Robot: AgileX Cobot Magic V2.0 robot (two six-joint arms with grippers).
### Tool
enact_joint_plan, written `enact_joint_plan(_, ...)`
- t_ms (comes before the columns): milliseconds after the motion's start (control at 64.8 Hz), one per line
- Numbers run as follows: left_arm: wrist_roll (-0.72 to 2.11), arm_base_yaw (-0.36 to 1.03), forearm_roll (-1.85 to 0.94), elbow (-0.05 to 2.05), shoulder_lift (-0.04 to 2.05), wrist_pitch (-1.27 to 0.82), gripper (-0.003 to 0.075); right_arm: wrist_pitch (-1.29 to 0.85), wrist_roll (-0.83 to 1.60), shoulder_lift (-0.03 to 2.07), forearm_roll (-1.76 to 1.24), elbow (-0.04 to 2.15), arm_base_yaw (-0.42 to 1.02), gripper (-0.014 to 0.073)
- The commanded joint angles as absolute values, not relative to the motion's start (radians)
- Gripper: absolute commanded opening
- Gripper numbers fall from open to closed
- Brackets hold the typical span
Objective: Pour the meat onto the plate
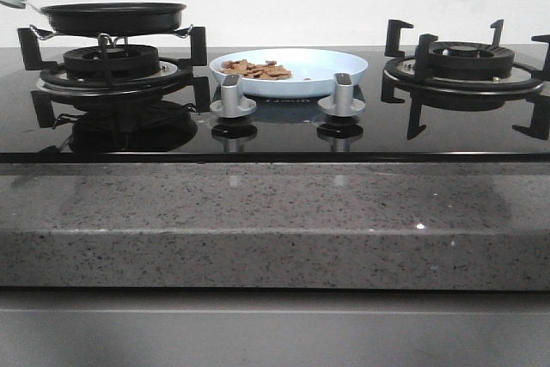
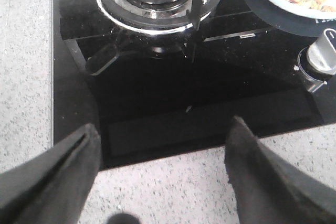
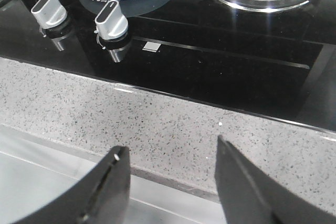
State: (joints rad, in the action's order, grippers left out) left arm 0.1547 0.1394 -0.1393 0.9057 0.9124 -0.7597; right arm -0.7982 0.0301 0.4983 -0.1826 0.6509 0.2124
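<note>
Meat (image 1: 258, 69) is already sitting in the plate (image 1: 344, 70), heaped toward the side nearest the frying pan (image 1: 113, 16), with one stray bit lying closer to the plate's middle, so I'd call the pour done. The plate itself sits on the black glass hob (image 1: 275, 131) just behind the two silver knobs (image 1: 233, 98), between the two burners, which makes sense as a landing spot since it's a short tip over from the pan. That pan is parked level on the left burner grate (image 1: 112, 62) beside the plate; from this low front angle I can't see inside it, so it's probably empty but don't quote me. Neither arm shows in the front view at all. The left gripper (image 2: 163, 171) has its jaws spread wide with nothing between them, hanging over the hob's front edge on the pan's side of the plate. The right gripper (image 3: 170, 187) is likewise gaping and empty, over the speckled stone counter (image 3: 184, 129), well clear of the plate (looks like both are pulled back to a rest pose). Nothing left to grab as far as I can judge.
</note>
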Motion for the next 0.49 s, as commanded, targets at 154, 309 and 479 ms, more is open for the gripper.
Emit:
enact_joint_plan(154,0.156,0.145,-0.146,0.930,0.943,-0.597,0.0492,-0.731,0.030,0.500,-0.180,0.676,0.212,0.0402)
enact_joint_plan(309,0.156,0.145,-0.166,0.930,0.970,-0.598,0.0492,-0.735,0.030,0.500,-0.180,0.676,0.212,0.0402)
enact_joint_plan(479,0.156,0.145,-0.167,0.930,0.994,-0.618,0.0493,-0.737,0.030,0.500,-0.180,0.676,0.212,0.0402)
